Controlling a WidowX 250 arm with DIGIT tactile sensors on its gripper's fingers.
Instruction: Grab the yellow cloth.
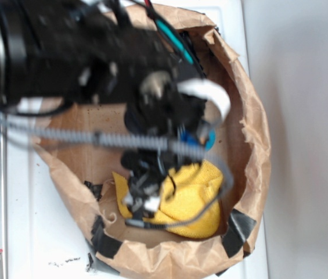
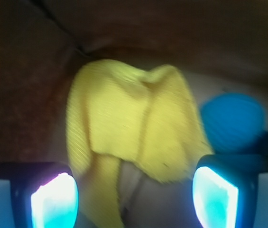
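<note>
The yellow cloth [image 1: 195,195] lies bunched at the near side of a brown paper bag's floor. In the wrist view the yellow cloth [image 2: 129,123] fills the middle, with a fold hanging down between my fingers. My gripper [image 1: 142,200] reaches down over the cloth's left part; it is partly blurred in the exterior view. In the wrist view the gripper [image 2: 134,199] stands open, its glowing pads [image 2: 55,202] wide apart on either side of the cloth, neither pressing on it.
A small blue ball [image 2: 233,121] rests to the right of the cloth, also seen as the ball [image 1: 207,139] behind the arm. The crumpled bag wall [image 1: 251,128], patched with black tape [image 1: 239,229], rings the space. White tabletop [image 1: 30,232] lies outside.
</note>
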